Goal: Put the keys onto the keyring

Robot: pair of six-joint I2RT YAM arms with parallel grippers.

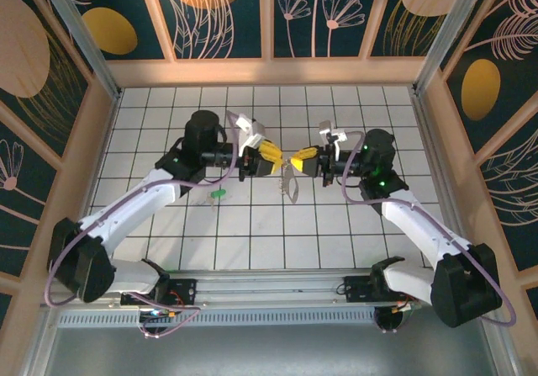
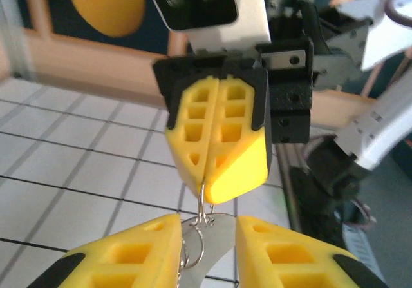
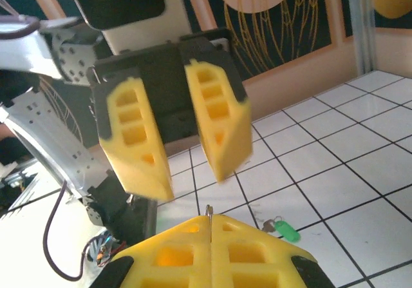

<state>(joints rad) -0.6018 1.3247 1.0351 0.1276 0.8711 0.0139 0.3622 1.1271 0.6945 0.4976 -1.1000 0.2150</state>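
Observation:
The keyring (image 2: 203, 205) (image 1: 290, 182) is a thin silvery wire loop hanging above the tiled floor between the two grippers. My right gripper (image 3: 210, 222) is shut on the top of the wire, its yellow fingertips (image 2: 219, 172) pressed together over it. A flat grey strap hangs from the loop. My left gripper (image 2: 207, 227) faces the right one with its jaws apart either side of the loop and the strap. A green-tagged key (image 3: 283, 229) lies loose on the floor (image 1: 218, 194), under the left arm.
Wooden rails and patterned walls (image 1: 269, 71) enclose the white tiled floor (image 1: 252, 241). The two arms meet near the middle. Open tiles lie in front of and behind the grippers.

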